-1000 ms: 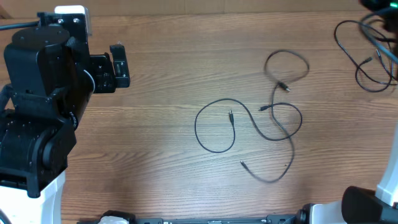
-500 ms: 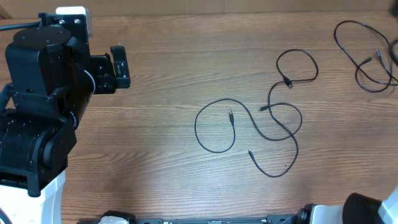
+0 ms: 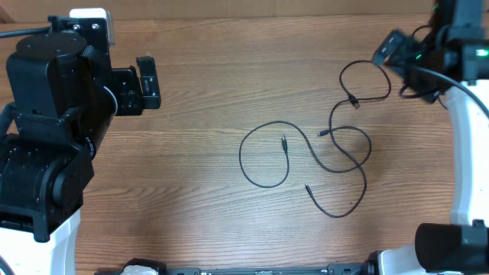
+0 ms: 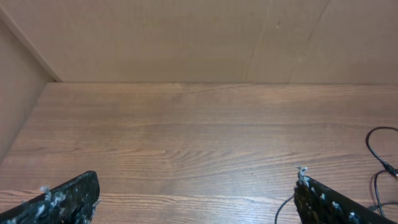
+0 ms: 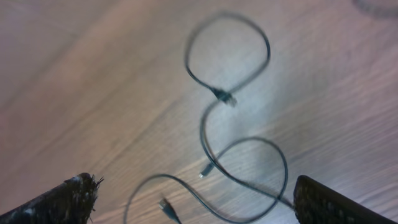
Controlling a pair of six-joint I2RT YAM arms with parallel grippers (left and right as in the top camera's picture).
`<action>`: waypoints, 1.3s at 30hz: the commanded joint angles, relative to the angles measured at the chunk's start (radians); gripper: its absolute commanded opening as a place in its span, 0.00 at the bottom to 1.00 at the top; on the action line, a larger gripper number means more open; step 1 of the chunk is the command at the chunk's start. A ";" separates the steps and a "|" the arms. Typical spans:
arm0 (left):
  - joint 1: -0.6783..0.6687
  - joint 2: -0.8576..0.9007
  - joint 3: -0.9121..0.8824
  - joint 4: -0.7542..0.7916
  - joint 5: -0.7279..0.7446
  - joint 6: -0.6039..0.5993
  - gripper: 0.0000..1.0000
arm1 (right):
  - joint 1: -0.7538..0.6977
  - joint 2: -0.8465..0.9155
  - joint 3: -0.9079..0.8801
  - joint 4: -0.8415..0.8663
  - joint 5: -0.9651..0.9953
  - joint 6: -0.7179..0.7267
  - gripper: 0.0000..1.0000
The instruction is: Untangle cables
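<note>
The table [image 3: 199,92] is of warm brown wood, with fine darker grain lines running along it. The cables [image 3: 241,156] are black. The left arm [image 3: 53,99] is black and has a white base [image 3: 61,233]. The right arm [image 3: 462,153] is white in its long part and black at the top, where a small green light [image 3: 418,55] shows. The left gripper [image 4: 196,198] has black fingers [image 4: 68,198] with whitish specks. The wall [image 4: 155,37] is pale brown.
</note>
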 commanded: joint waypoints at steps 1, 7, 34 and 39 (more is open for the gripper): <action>-0.001 0.000 0.015 -0.001 0.012 0.015 1.00 | 0.022 0.006 -0.151 0.075 0.017 0.112 1.00; -0.001 0.000 0.015 -0.019 0.012 0.015 0.99 | 0.100 0.007 -0.423 0.353 -0.128 0.126 1.00; -0.001 0.000 0.015 -0.070 0.011 0.016 1.00 | 0.148 0.171 -0.714 0.749 -0.114 0.037 0.87; -0.001 0.000 0.015 -0.074 0.011 0.015 1.00 | 0.148 0.180 -0.714 0.758 -0.053 -0.105 0.87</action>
